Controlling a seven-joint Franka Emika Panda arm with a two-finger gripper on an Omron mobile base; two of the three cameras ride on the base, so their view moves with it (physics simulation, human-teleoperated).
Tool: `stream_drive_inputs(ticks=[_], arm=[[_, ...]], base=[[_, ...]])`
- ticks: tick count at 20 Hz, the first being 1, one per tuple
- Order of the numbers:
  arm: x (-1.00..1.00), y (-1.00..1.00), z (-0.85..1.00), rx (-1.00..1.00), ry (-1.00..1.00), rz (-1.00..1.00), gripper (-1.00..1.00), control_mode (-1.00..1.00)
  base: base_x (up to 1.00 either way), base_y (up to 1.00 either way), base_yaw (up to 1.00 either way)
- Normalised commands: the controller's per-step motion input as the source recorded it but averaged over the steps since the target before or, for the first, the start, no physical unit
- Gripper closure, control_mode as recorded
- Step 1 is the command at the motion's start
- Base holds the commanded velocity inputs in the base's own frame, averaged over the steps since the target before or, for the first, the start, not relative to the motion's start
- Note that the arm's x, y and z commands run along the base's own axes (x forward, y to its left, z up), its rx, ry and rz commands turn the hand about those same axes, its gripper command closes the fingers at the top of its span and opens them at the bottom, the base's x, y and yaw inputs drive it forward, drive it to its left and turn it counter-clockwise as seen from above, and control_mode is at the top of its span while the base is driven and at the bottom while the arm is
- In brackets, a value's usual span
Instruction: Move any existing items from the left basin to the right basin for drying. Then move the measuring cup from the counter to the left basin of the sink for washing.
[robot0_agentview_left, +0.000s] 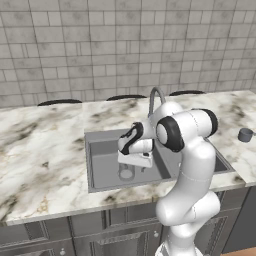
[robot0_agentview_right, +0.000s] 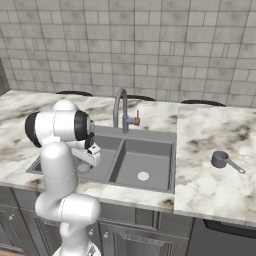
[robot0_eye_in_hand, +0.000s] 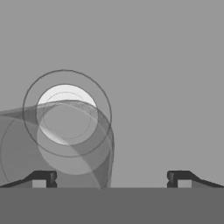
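Note:
My gripper (robot0_eye_in_hand: 111, 179) is open and points down into the left basin (robot0_agentview_left: 102, 165) of the sink. In the hand view the pale see-through tumbler (robot0_eye_in_hand: 74, 146) stands upright over the round pale drain (robot0_eye_in_hand: 65, 109), toward the left fingertip (robot0_eye_in_hand: 43, 178) and not between the jaws. It also shows as the tumbler (robot0_agentview_left: 126, 173) just below and left of the hand, and again as the tumbler (robot0_agentview_right: 82, 168). The dark grey measuring cup (robot0_agentview_left: 245, 135) sits on the marble counter (robot0_agentview_left: 40, 150) right of the sink, seen too as the measuring cup (robot0_agentview_right: 220, 159). The right basin (robot0_agentview_right: 145, 162) holds only its drain.
The arched steel faucet (robot0_agentview_right: 120, 107) rises behind the divider between the basins, close behind my arm. My white arm hides much of the right basin in the left base view. A tiled wall (robot0_agentview_left: 125, 45) backs the counter.

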Motion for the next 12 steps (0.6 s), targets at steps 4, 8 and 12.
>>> stream_drive_inputs(ticks=[4, 8, 12], arm=[[0.0, 0.0, -0.27, 0.0, 0.04, 0.0, 1.0, -1.0], [0.0, 0.07, -0.28, 0.0, 0.01, 0.0, 1.0, -1.0], [-0.01, 0.02, -0.14, 0.0, 0.0, 0.0, 1.0, -1.0]], base=[[0.0, 0.0, 0.0], [0.0, 0.0, 0.0], [0.0, 0.0, 0.0]])
